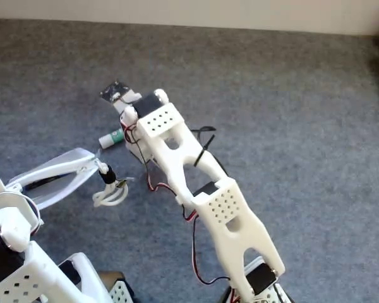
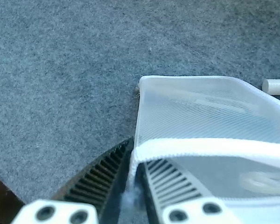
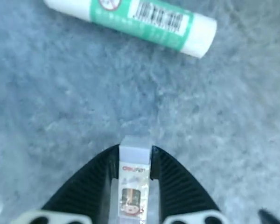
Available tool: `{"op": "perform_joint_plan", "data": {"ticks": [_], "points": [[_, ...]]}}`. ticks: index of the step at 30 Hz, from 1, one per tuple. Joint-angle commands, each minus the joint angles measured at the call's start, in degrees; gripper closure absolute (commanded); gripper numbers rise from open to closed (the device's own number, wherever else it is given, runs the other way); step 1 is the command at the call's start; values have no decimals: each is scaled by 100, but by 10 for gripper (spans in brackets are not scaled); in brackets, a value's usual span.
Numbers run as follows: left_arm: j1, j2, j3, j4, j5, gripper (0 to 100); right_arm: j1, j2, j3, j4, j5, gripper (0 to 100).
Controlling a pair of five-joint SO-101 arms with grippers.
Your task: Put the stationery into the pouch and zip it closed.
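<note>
R gripper (image 3: 135,152) pinches an eraser (image 3: 133,179); L gripper (image 2: 134,161) clamps pouch (image 2: 200,112) rim. Loading step; next, likely carry eraser into pouch mouth.

Indoor room, judging by grey carpet (image 1: 303,126) and pale wall (image 1: 240,12).

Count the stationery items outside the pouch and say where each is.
2. A green-and-white glue stick lies on the grey carpet; a small white block eraser is clamped in the right hand. The white mesh pouch may hide more.
</note>
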Motion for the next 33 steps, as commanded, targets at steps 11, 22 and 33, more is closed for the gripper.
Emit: {"op": "perform_joint_plan", "data": {"ticks": [11, 22, 33], "points": [[-4, 136, 13, -26, -35, 993, 136, -400, -1086, 567, -580, 993], [-4, 136, 13, -26, -35, 993, 48, -2185, 303, 567, -818, 993], [-4, 136, 13, -26, -35, 993, -75, -2949, 453, 558, -2233, 993]]}}
